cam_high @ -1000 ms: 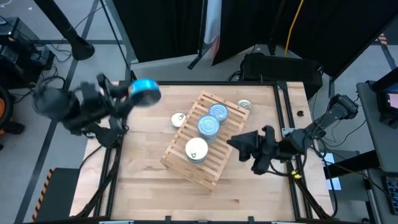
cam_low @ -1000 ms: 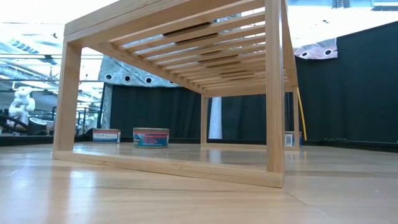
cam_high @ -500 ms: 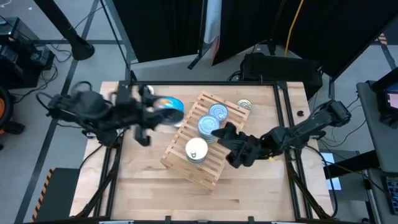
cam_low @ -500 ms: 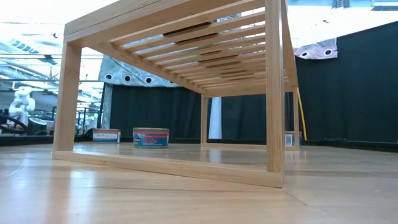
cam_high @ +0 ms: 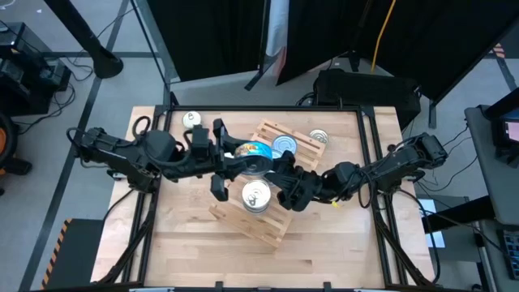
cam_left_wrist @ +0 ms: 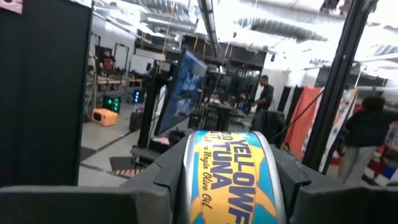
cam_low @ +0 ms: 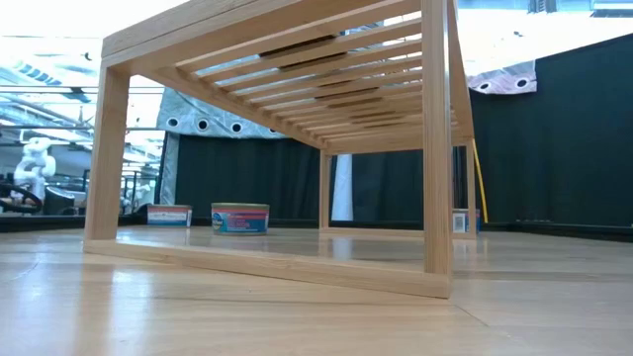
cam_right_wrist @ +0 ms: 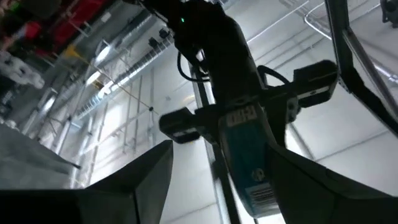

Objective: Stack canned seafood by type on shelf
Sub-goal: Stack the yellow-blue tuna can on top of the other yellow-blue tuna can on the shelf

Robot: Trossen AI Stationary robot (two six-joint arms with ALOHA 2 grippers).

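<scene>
My left gripper [cam_high: 243, 158] reaches from the table's left and is shut on a blue-and-yellow tuna tin [cam_left_wrist: 235, 180] above the slatted wooden shelf [cam_high: 285, 212]. My right gripper [cam_high: 281, 177] comes from the right, open and tipped upward. Its fingers stand on either side of the held tin [cam_right_wrist: 247, 163], and no touch shows. A white-topped tin [cam_high: 256, 195] and a blue-topped tin [cam_high: 285, 146] rest on the shelf's slats. A silver tin [cam_high: 319, 137] and another tin [cam_high: 192, 119] sit on the tabletop. My left gripper pinches the tuna tin between its two fingers [cam_left_wrist: 163, 175], one on each flat face, so the labelled side wall [cam_left_wrist: 231, 163] faces the wrist camera. The fingers come level from the table's left. The tin stands on edge, lifted clear above the shelf.
The shelf lies askew in the table's middle; in the low view its frame [cam_low: 107, 158] fills the foreground, with a tin [cam_low: 240, 218] on the table behind it. Bare tabletop [cam_high: 186, 235] lies near and left. People stand in the room beyond.
My left gripper carried the blue tin from the table's far left edge rightward to above the shelf. My right gripper moved left from the right edge over the shelf toward that tin and tipped upward.
</scene>
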